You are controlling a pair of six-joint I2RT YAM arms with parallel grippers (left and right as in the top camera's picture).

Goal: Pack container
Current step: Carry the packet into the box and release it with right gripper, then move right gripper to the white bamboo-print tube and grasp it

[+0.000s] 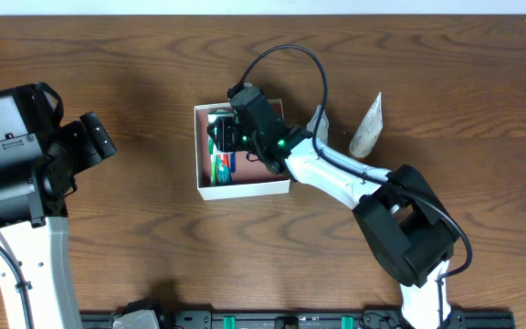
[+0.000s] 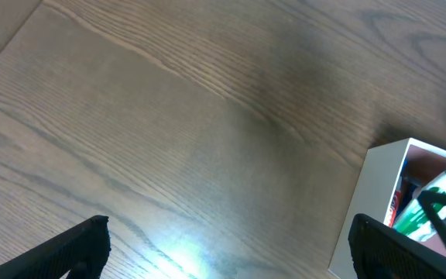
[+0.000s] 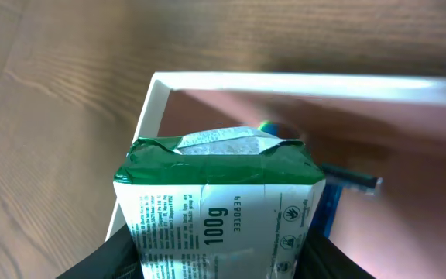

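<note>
clamping a packet (image 3: 219,209) (perhaps soap), right fingers (image 3: 103,265) obscure the container (image 3: 285,80).

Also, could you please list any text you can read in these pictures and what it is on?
"100g": sideways on the green-white packet.
The small line beside it and the packet's fine print: too blurred to read.
Print on the items in the box: too small.
</note>
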